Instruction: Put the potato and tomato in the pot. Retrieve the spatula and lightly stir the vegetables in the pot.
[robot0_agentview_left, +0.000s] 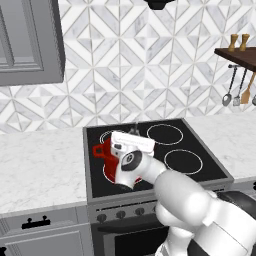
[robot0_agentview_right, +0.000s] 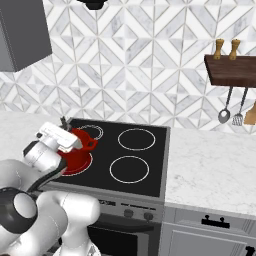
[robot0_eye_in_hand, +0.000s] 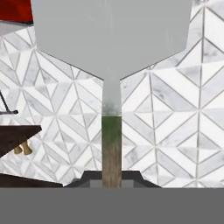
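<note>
In the hand view the spatula fills the upper middle: a wide pale grey blade on a thin handle that runs down between the fingertips. My gripper is shut on that handle. The room appears upside down in this view, and a corner of the red pot shows at the top left. From the base views my gripper hovers over the pot, which stands on the front left burner with the hand and forearm covering most of it. The potato and tomato are hidden.
The black stovetop has white burner rings to the right of the pot. A dark wall shelf at the right carries two small bottles, with a silver ladle and other utensils hanging under it. White marble counters flank the stove.
</note>
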